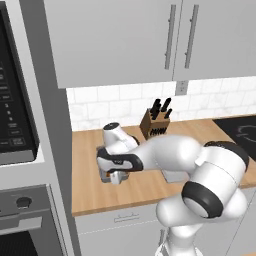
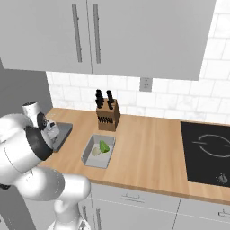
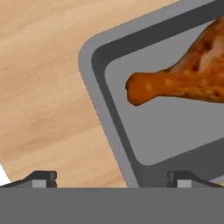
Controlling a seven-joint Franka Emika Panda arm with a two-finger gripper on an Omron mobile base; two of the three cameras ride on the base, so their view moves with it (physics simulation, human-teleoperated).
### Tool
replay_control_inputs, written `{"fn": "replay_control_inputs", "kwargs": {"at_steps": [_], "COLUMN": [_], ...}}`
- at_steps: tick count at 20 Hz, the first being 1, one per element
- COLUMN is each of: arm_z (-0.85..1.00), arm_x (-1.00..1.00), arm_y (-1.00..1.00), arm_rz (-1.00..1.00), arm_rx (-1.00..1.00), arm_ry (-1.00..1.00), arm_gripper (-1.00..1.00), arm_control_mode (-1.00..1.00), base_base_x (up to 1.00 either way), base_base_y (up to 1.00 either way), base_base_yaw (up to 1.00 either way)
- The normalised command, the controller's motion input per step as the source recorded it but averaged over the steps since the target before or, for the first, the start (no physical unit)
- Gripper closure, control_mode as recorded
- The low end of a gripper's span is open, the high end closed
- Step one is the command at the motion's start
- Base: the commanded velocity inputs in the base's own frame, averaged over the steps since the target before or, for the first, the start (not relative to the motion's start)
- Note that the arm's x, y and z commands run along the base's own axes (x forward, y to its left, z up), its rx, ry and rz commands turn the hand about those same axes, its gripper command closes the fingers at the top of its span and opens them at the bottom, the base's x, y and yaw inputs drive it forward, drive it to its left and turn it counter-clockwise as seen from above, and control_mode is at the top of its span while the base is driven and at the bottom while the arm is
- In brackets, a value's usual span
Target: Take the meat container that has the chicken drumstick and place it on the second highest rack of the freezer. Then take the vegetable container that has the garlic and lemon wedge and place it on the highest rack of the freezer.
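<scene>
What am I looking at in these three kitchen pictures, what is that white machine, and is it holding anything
The white machine is a robot arm on a mobile base in a computer-drawn kitchen. Two pictures come from cameras on the base, behind the arm to its left and right, looking over a wooden counter. The third comes from a camera on the hand, looking down past its two dark fingertips.

On the counter stand a knife block and a grey tray with a green lemon wedge and a pale garlic piece. Further left sits a second grey tray holding a chicken drumstick. A black cooktop is on the right.

The hand hovers open, low over that second tray's edge, one fingertip on either side of the rim. It holds nothing.
</scene>
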Motion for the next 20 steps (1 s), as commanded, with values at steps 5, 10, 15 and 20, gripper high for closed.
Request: {"fn": "replay_control_inputs", "kwargs": {"at_steps": [5, 10, 15, 20], "arm_z": [-0.23, -0.26, -0.32, -0.32], "arm_x": [0.29, 0.3, 0.06, -0.01], "arm_y": [0.07, 0.01, 0.08, 0.15], "arm_rz": [0.07, 0.05, 0.05, 0.03], "arm_rx": [0.0, 0.0, 0.0, -0.03], "arm_ry": [0.0, 0.05, 0.03, 0.02], "arm_gripper": [-1.0, -1.0, -1.0, 1.0], "arm_control_mode": [-1.0, -1.0, -1.0, -1.0], "base_base_x": [0.0, 0.0, 0.0, 0.0], "base_base_y": [0.0, 0.0, 0.0, 0.0], "base_base_yaw": [0.0, 0.0, 0.0, 0.0]}}
